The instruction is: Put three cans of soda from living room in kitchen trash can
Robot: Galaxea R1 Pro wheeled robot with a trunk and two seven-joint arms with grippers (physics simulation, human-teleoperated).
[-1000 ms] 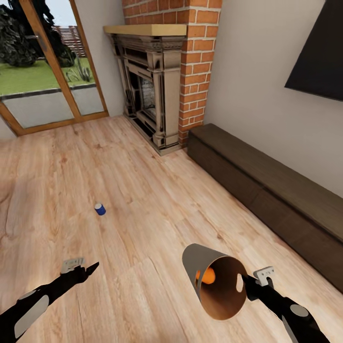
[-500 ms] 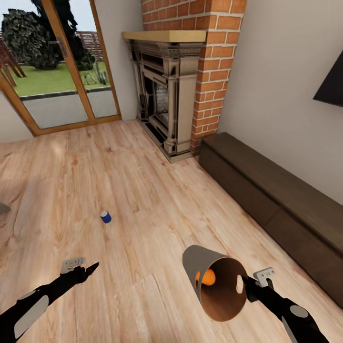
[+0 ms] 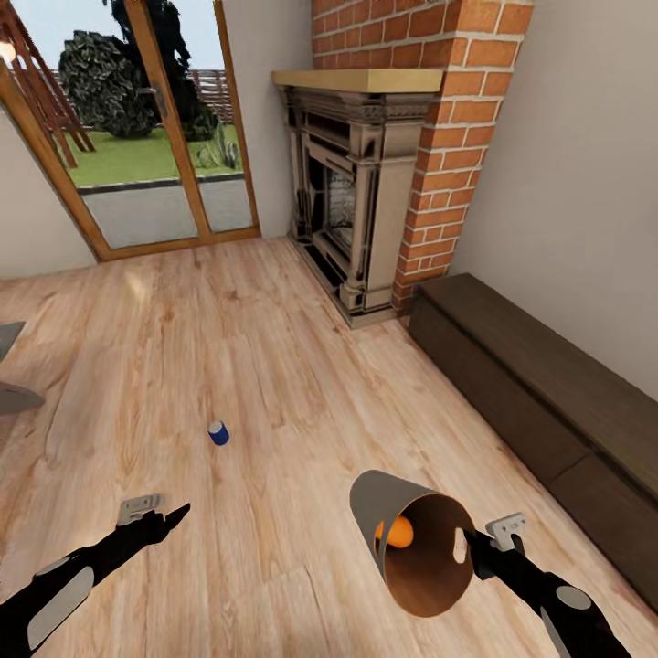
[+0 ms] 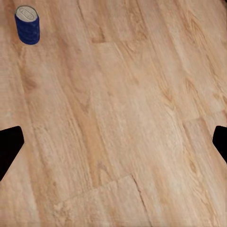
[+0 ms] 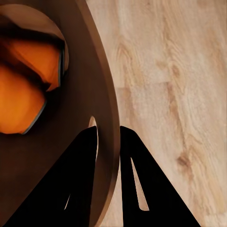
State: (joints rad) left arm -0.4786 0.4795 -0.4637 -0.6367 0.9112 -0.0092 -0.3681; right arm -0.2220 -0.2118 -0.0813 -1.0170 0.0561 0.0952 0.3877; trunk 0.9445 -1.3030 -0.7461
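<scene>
Blue soda can (image 3: 218, 432) stood upright on the plank floor (image 3: 274, 366), at about eleven o'clock from your left pincer (image 3: 168, 518) and well apart from it. You needed to roll closer, lower that arm and straddle the can squarely before closing. The left pincer was wide open and empty. Your right pincer (image 5: 108, 135) was clamped on the rim of the trash can (image 3: 416, 548), orange cans (image 5: 26, 80) lying inside.

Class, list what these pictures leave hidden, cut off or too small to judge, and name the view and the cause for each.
- Orange cans in the bin: right wrist view, the bin wall hides part, so their count is unclear.
- Blue can: head view, label too small to read.
- Grey object: head view, cut by the edge.
</scene>
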